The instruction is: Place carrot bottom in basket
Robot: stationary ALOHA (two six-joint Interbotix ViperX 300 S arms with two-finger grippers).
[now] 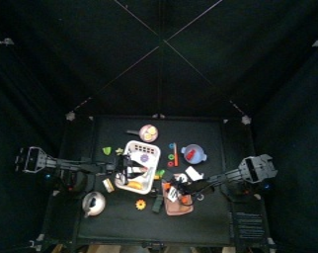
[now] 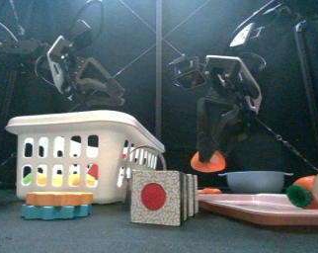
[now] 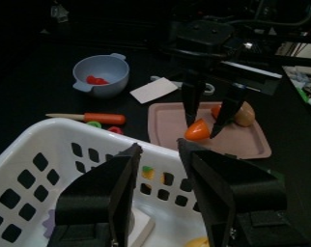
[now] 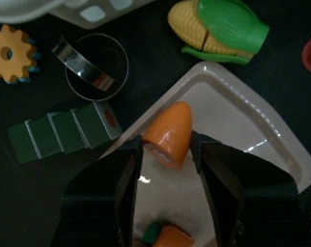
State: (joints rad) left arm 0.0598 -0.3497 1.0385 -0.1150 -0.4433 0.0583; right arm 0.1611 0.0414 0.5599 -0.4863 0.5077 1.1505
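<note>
Clearly the risk was a slip: the right gripper (image 4: 167, 159) had its jaws set wide around the carrot bottom (image 4: 170, 132), pinching only the cut end, so the smooth tapered orange cone could have twisted free above the pink cutting board (image 4: 255, 121) before reaching the white perforated basket (image 3: 68, 169), where the left gripper (image 3: 158, 159) hung half open, empty

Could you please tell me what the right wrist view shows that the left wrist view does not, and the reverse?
Only the right wrist view shows the metal ring and the orange gear. Only the left wrist view shows the blue bowl. Both show the carrot piece in the right claw above the pink board.
</note>
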